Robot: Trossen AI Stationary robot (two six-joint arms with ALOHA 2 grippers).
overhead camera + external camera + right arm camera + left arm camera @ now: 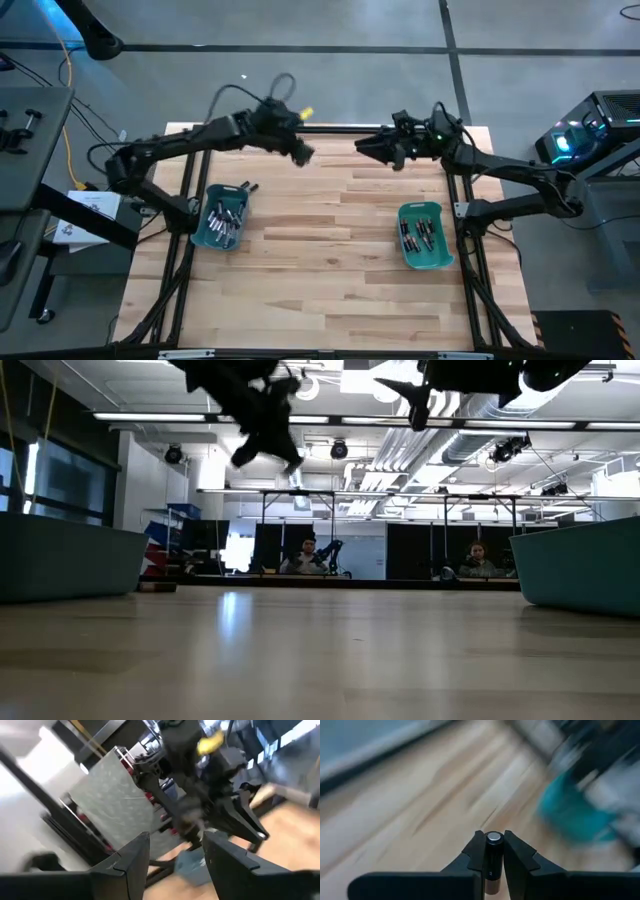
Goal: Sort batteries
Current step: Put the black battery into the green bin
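Item: one battery [493,855], clamped in your left claw [303,151], aloft beyond the left bin [222,216]. Right claw [366,146] agape, empty, facing it. Step: transfer. Next, probably: carry to right bin [424,237].

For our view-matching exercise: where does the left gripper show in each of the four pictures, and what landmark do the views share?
High view: left gripper above the table's far edge, left of centre, facing the right gripper.
Low view: left gripper hangs at top, left of centre, high above the table.
Left wrist view: left gripper at bottom centre, shut on a battery.
Right wrist view: left gripper at centre right, pointing down to the right.
Shared landmark: the wooden table.
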